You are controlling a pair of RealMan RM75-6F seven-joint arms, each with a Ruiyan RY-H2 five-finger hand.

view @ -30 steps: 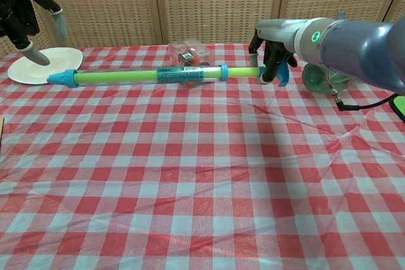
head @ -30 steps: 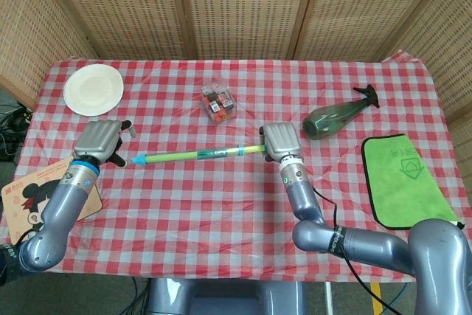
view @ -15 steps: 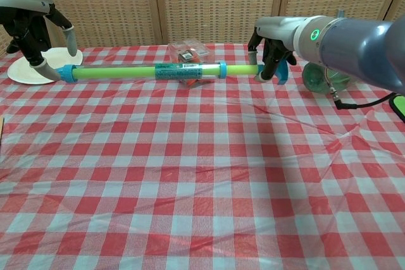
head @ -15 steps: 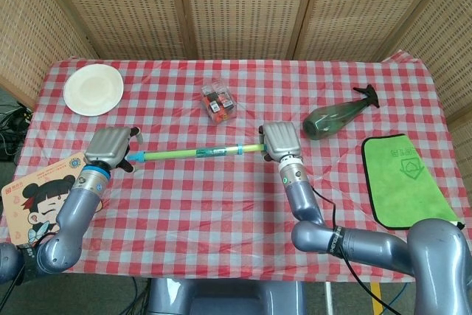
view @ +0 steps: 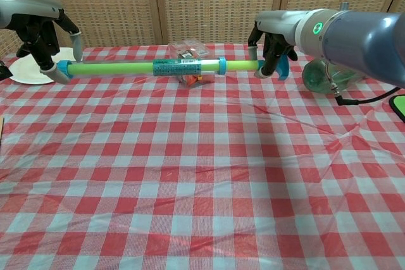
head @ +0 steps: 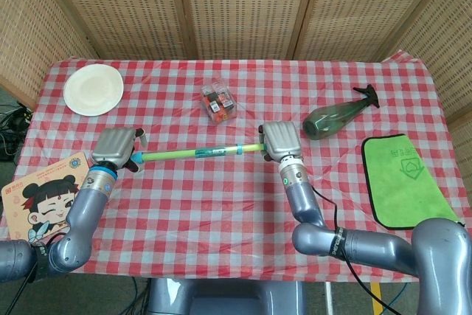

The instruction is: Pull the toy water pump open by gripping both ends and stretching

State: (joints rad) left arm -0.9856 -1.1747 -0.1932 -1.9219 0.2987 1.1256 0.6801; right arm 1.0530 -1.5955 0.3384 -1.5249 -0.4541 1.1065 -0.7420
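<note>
The toy water pump (head: 195, 153) is a long light-green tube with blue ends, held level above the red checked table (head: 221, 204). My right hand (head: 280, 140) grips its blue handle end; in the chest view that hand (view: 273, 36) wraps the handle with a short length of rod showing. My left hand (head: 116, 145) is at the other end. In the chest view the left hand (view: 41, 30) has its fingers spread around the blue nozzle cap (view: 63, 68), one finger under it and one hanging just above the tube (view: 145, 66).
A white plate (head: 94, 88) sits at the back left and a clear box (head: 219, 101) of small items lies behind the pump. A green bottle (head: 335, 116) lies on its side at the right, with a green cloth (head: 405, 178) nearer. A cartoon card (head: 40, 193) lies front left.
My left hand has moved right, from beside the nozzle tip to around it. The pump has risen slightly and levelled. The right hand keeps its hold in the same place.
</note>
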